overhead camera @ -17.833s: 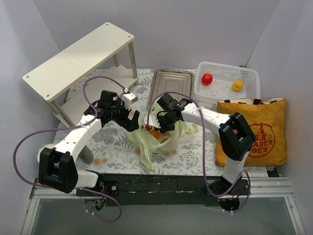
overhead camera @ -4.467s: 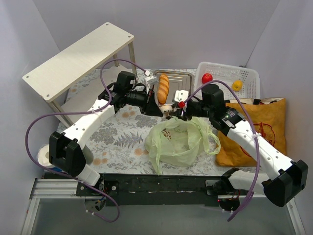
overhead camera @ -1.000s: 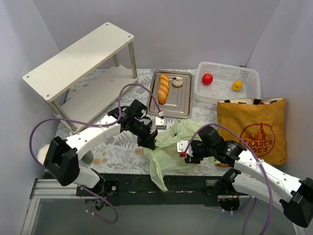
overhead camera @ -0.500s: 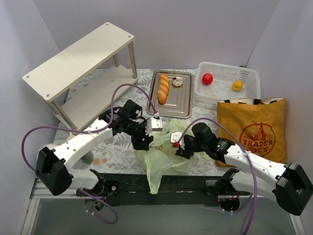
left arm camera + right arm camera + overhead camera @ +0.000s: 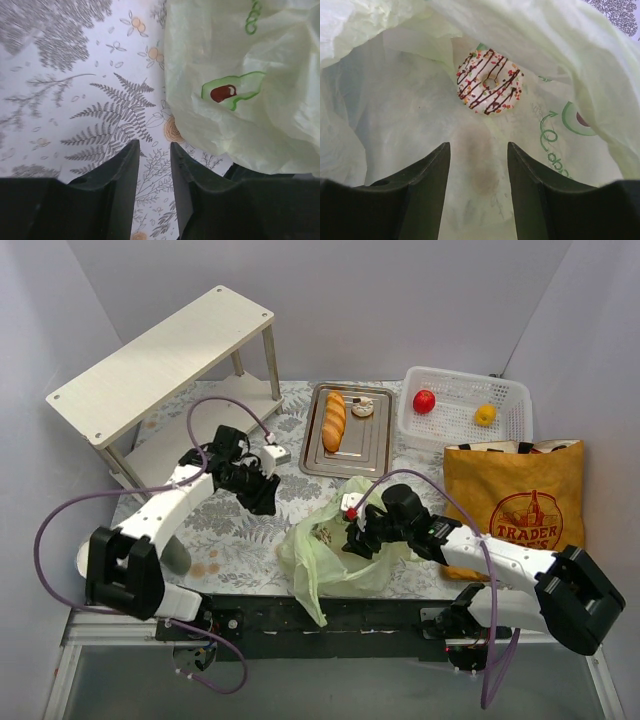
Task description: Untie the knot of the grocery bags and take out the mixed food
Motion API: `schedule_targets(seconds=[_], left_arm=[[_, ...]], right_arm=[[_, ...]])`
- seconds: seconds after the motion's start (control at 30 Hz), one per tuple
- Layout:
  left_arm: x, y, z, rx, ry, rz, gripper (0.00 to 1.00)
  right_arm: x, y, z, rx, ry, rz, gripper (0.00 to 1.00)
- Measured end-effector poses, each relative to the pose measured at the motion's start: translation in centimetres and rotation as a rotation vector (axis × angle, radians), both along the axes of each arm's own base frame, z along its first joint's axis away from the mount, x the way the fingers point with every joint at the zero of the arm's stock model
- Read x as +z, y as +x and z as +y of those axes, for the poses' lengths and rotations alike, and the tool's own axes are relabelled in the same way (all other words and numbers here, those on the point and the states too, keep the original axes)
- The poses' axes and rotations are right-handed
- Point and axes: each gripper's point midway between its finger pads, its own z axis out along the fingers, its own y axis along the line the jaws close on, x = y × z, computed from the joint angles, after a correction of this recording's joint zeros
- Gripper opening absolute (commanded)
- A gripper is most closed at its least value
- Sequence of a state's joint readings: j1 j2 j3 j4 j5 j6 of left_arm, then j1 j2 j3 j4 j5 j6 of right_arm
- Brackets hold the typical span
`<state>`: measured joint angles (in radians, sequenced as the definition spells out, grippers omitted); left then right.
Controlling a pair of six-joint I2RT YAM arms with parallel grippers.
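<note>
The pale green plastic bag (image 5: pixel 335 558) lies open and untied near the front edge, its printed side showing in the left wrist view (image 5: pixel 240 90). A white donut with chocolate stripes (image 5: pixel 489 88) lies inside it (image 5: pixel 322 535). My right gripper (image 5: pixel 355 533) is inside the bag's mouth, open (image 5: pixel 477 150), a little short of the donut. My left gripper (image 5: pixel 263 497) hovers left of the bag over the cloth, its jaws slightly apart and empty (image 5: pixel 154 147). The mustard tote (image 5: pixel 530 510) lies at the right. A baguette (image 5: pixel 334 420) and a donut (image 5: pixel 362 407) rest on the tray.
A metal tray (image 5: pixel 365 445) sits at the back centre. The white mesh basket (image 5: pixel 455 415) behind the tote holds an apple (image 5: pixel 424 401) and an orange (image 5: pixel 485 415). A wooden two-level shelf (image 5: pixel 160 350) stands at the back left.
My left gripper has let go of the green bag and pulled back to the left. My right gripper has moved forward into the bag's mouth. The bag has settled open.
</note>
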<state>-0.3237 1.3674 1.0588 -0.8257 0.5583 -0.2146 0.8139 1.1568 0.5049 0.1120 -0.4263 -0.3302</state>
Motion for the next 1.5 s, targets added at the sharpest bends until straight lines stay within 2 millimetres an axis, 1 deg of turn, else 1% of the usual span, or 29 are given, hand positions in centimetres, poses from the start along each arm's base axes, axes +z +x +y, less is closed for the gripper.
schedule_targets(seconds=[0.1,0.13,0.2,0.27,0.33,0.47,0.57,0.67,0.7,0.73,0.8,0.83,0.9,0.93,0.97,1.0,1.1,1.17,1.2,1.3,1.33,1.4,1.43,1.5], left_arm=[[-4.6,-1.2,0.0,-0.007,0.025,0.148,0.29],[-5.7,-1.7,0.0,-0.008,0.029,0.181,0.29],[-7.0,-2.4,0.0,-0.013,0.027,0.218,0.3],[-7.6,-2.7,-0.3,-0.026,0.01,0.238,0.3],[-8.2,-2.4,-0.9,-0.047,-0.012,0.24,0.31],[-9.4,-2.1,-2.0,-0.074,-0.053,0.259,0.32],[-10.1,-2.0,-2.8,-0.091,-0.082,0.275,0.32],[-10.4,-2.3,-3.4,-0.111,-0.104,0.283,0.32],[-10.4,-2.3,-3.6,-0.117,-0.116,0.287,0.32],[-10.4,-2.3,-3.8,-0.121,-0.128,0.288,0.32],[-10.4,-2.4,-4.1,-0.125,-0.143,0.289,0.32],[-10.4,-2.4,-4.2,-0.125,-0.15,0.291,0.32],[-10.3,-2.4,-4.3,-0.123,-0.158,0.294,0.32],[-10.4,-2.4,-4.3,-0.122,-0.159,0.296,0.32],[-10.4,-2.4,-4.3,-0.12,-0.162,0.298,0.32],[-10.4,-2.4,-4.3,-0.117,-0.163,0.299,0.33],[-10.3,-2.5,-4.3,-0.112,-0.159,0.294,0.33],[-10.3,-2.5,-4.0,-0.105,-0.144,0.29,0.33],[-10.2,-2.6,-3.8,-0.102,-0.135,0.287,0.34],[-9.8,-2.7,-3.3,-0.099,-0.109,0.272,0.37],[-9.6,-2.8,-3.0,-0.099,-0.103,0.265,0.4],[-9.1,-2.9,-2.6,-0.104,-0.091,0.252,0.42],[-8.8,-2.9,-2.4,-0.108,-0.087,0.243,0.45],[-8.1,-2.9,-2.2,-0.117,-0.081,0.224,0.49]], right_arm=[[-0.5,0.2,0.6,-0.017,0.0,0.04,0.61],[-0.5,0.4,0.8,-0.02,0.003,0.047,0.66],[-0.5,0.6,1.3,-0.027,0.014,0.06,0.68],[-0.5,0.9,1.8,-0.034,0.026,0.066,0.7],[-0.6,1.2,2.3,-0.04,0.035,0.073,0.72],[-1.2,1.8,3.5,-0.055,0.04,0.115,0.8],[-1.9,2.4,4.3,-0.071,0.037,0.152,0.83],[-2.7,3.2,5.2,-0.096,0.027,0.181,0.82],[-2.9,3.7,5.5,-0.108,0.024,0.187,0.8],[-3.2,4.1,5.8,-0.119,0.018,0.188,0.73],[-3.7,4.8,6.4,-0.132,0.01,0.189,0.64],[-3.9,5.1,6.7,-0.134,0.009,0.191,0.55],[-3.8,5.8,7.3,-0.137,0.012,0.181,0.43],[-3.7,6.1,7.5,-0.136,0.011,0.167,0.27],[-3.6,6.4,7.6,-0.135,0.012,0.151,0.16],[-3.5,6.5,7.6,-0.127,0.011,0.138,0.02],[-3.3,6.2,7.0,-0.102,-0.005,0.102,0.01],[-2.8,5.6,6.1,-0.087,-0.017,0.08,0.01],[-2.4,4.9,5.2,-0.072,-0.029,0.063,0.01],[-0.6,3.5,3.4,-0.028,-0.042,0.006,0.01],[0.2,3.1,2.8,-0.013,-0.045,-0.018,0.01],[1.9,2.4,1.8,0.013,-0.044,-0.069,0.01],[2.5,2.1,1.4,0.024,-0.045,-0.091,0.01],[3.4,1.3,0.3,0.048,-0.061,-0.123,0.01]])
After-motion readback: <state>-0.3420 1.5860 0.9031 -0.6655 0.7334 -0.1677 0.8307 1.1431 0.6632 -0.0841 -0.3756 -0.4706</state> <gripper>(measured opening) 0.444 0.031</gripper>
